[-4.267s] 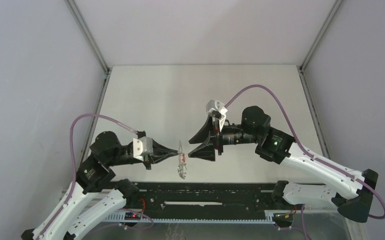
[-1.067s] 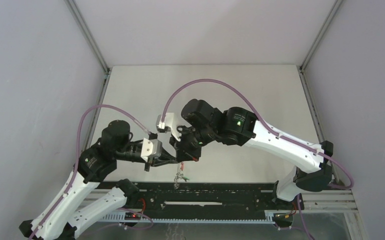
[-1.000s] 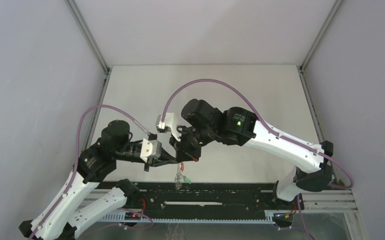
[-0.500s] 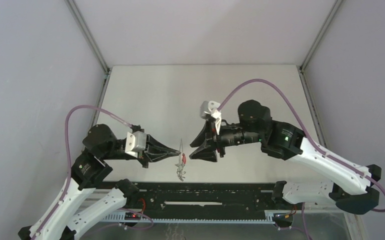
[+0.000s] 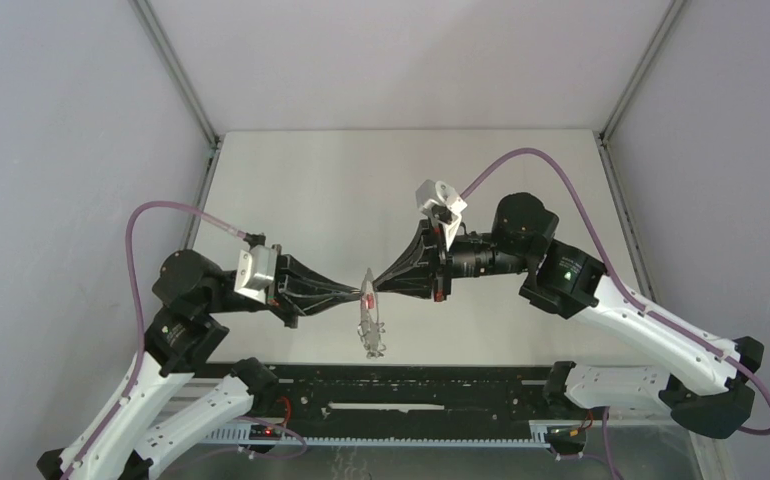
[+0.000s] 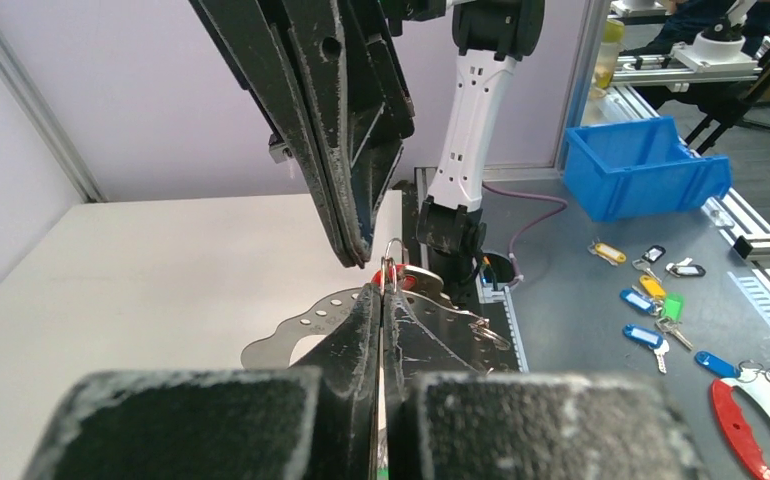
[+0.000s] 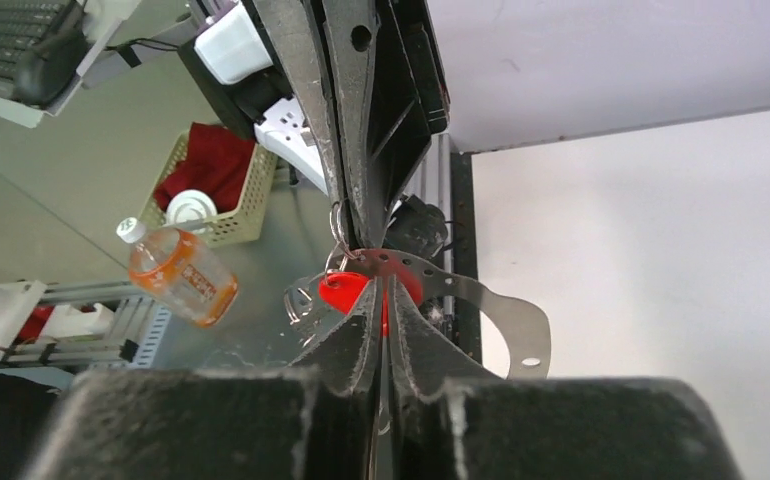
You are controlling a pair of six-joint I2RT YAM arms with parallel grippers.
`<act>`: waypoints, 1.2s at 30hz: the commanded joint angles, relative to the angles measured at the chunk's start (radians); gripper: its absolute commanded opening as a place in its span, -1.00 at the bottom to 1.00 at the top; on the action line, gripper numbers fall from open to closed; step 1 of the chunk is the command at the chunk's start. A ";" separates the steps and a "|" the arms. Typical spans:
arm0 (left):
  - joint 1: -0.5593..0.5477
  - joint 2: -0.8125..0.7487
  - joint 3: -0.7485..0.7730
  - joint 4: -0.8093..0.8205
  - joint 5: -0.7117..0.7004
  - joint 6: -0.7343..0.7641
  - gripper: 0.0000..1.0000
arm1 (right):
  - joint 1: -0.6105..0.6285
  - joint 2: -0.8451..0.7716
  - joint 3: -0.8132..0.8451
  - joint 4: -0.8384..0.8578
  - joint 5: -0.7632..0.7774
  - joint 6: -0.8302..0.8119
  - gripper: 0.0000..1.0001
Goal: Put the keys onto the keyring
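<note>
**Keyring Held in Mid-Air for Key Threading**

The left gripper [image 5: 358, 293] reaches in from the left with its jaws fully closed on the keyring [image 6: 391, 256]. The small wire ring stands up out of the fingertips. The rest of the bundle hangs limp below, above the desk [image 5: 361, 180] near its front edge. This pinch appears meant to present the ring as a fixed target, clear of the surface, so that a key can approach from the opposite side.

The right gripper [image 5: 376, 289] meets it tip to tip from the right. Its jaws are closed beside the red-headed key [image 7: 344, 291], not gripping the plastic head. The red head sits just beside the ring. Whether the key is threaded on cannot be told. A green-tagged key can be seen among the loose key tags.

Containers all stand outside the cell. Beyond the left side, a slatted basket [image 7: 223, 195] holds a red cloth [image 7: 206, 165], with a bottle [image 7: 176, 272] of orange liquid beside it. Beyond the right side stands a blue bin [image 6: 651, 170] whose contents are hidden. Loose key tags [image 6: 651, 305] lie near it.
</note>
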State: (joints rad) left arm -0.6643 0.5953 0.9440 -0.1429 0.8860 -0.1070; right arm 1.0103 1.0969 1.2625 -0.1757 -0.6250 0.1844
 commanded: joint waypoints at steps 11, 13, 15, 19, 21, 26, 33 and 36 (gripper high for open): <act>0.005 -0.026 -0.034 0.069 -0.037 -0.002 -0.99 | -0.032 -0.032 -0.022 0.010 -0.048 0.067 -0.27; 0.004 -0.033 -0.039 0.069 -0.046 0.005 -0.99 | -0.035 -0.048 -0.022 0.014 -0.042 0.069 0.04; 0.004 -0.035 -0.042 0.069 -0.055 0.009 -0.99 | -0.029 -0.054 -0.028 0.046 -0.049 0.080 0.13; 0.003 -0.030 -0.042 0.070 -0.045 0.009 -0.99 | -0.018 -0.031 -0.028 0.088 -0.049 0.096 0.14; 0.003 -0.029 -0.042 0.066 -0.045 0.011 -0.99 | -0.018 -0.016 -0.028 0.112 -0.051 0.109 0.08; 0.004 -0.036 -0.042 0.049 -0.052 0.029 -0.99 | -0.022 0.003 -0.028 0.147 -0.081 0.138 -0.20; 0.004 -0.037 -0.047 0.040 -0.071 0.055 -0.99 | -0.023 0.013 -0.028 0.145 -0.094 0.158 -0.24; 0.004 -0.038 -0.047 0.026 -0.086 0.074 -0.99 | -0.020 0.018 -0.028 0.141 -0.096 0.161 -0.26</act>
State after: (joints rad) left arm -0.6643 0.5674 0.9108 -0.1291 0.8356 -0.0734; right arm 0.9882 1.1091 1.2358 -0.0689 -0.7052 0.3168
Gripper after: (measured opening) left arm 0.011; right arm 0.379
